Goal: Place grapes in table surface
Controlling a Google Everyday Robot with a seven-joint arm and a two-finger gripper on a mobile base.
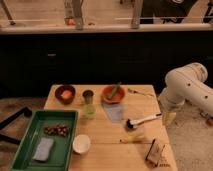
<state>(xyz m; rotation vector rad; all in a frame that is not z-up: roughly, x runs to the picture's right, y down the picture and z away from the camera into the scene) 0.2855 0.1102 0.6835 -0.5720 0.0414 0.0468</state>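
A bunch of dark grapes (56, 130) lies in the upper part of the green tray (24, 141) at the front left of the wooden table (107, 132). My white arm (186, 86) hangs at the table's right edge. My gripper (169, 118) points down just off that edge, far to the right of the grapes and touching nothing that I can see.
The tray also holds a blue sponge (43, 149). On the table stand a white bowl (81, 144), a brown bowl (65, 93), an orange bowl (113, 93), a dark cup (88, 96) and a green cup (90, 111). A brush (142, 121) lies near my gripper.
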